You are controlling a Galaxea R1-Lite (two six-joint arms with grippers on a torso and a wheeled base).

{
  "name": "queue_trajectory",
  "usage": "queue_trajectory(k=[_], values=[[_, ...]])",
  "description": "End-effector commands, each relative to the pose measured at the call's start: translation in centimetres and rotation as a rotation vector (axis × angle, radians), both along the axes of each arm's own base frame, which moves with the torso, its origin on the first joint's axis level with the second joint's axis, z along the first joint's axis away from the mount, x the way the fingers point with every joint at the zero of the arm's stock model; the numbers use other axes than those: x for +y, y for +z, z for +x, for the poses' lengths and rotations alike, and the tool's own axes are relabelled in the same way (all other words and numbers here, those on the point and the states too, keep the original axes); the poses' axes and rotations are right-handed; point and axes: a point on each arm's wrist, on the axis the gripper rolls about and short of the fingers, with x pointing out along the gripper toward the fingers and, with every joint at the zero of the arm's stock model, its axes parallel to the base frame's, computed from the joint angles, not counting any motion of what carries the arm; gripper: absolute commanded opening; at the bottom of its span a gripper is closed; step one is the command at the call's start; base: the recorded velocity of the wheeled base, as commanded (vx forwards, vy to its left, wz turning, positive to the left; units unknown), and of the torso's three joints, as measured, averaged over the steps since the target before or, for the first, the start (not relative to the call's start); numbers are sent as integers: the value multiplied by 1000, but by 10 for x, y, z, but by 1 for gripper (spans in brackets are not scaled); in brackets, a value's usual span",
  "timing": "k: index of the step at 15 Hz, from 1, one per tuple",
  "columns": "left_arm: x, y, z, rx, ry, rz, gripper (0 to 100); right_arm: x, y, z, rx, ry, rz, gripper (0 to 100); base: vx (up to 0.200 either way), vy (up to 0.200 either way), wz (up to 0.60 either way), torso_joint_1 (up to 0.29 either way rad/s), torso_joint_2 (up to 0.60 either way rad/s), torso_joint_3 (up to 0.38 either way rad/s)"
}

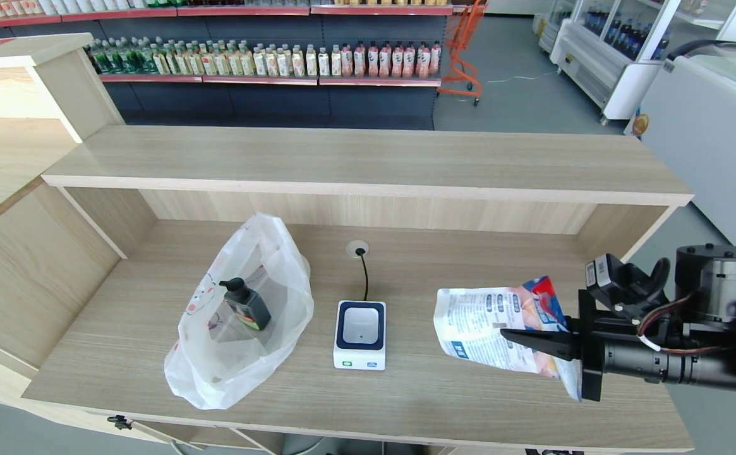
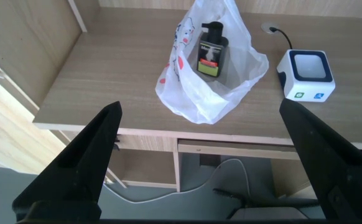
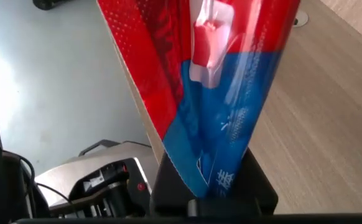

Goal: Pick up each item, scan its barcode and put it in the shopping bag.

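My right gripper (image 1: 535, 341) is shut on a snack packet (image 1: 494, 328), white with print on its back and red and blue at its edge, held above the right part of the counter. Seen from the right wrist, the packet (image 3: 218, 87) rises from between the jaws. A white barcode scanner (image 1: 360, 333) with a dark blue frame sits mid-counter, left of the packet. The clear shopping bag (image 1: 241, 322) lies open at the left with a dark pump bottle (image 1: 246, 304) inside. My left gripper (image 2: 199, 162) hangs open above and just in front of the counter's front edge, with bag (image 2: 209, 74) and scanner (image 2: 305, 73) beyond.
A raised wooden ledge (image 1: 368, 161) runs behind the counter (image 1: 405, 392), with wooden side walls at both ends. The scanner's cable (image 1: 365, 275) leads to a hole at the back. Shelves of bottles (image 1: 266, 60) and freezers (image 1: 709, 120) stand farther off.
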Motion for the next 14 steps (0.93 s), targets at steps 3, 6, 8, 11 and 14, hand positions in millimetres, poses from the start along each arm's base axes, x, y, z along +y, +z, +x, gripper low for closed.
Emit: queue_trajectory(k=[3,6,8,11,14], values=[[0,0,0,0,0,0,100,-1,-2,-5,18,8,5,0,0,0,0,0,0,0],[0,0,0,-2,-1,3,100,-2,3,-8,17,4,21,0,0,0,0,0,0,0],[0,0,0,0,-1,1,100,-2,4,-8,32,-1,35,0,0,200,0,2,5,5],[0,0,0,0,-1,1,100,-2,7,-8,82,-21,75,0,0,200,0,-1,-1,5],[0,0,0,0,-1,3,100,-3,5,-6,104,-33,79,0,0,200,0,7,2,1]])
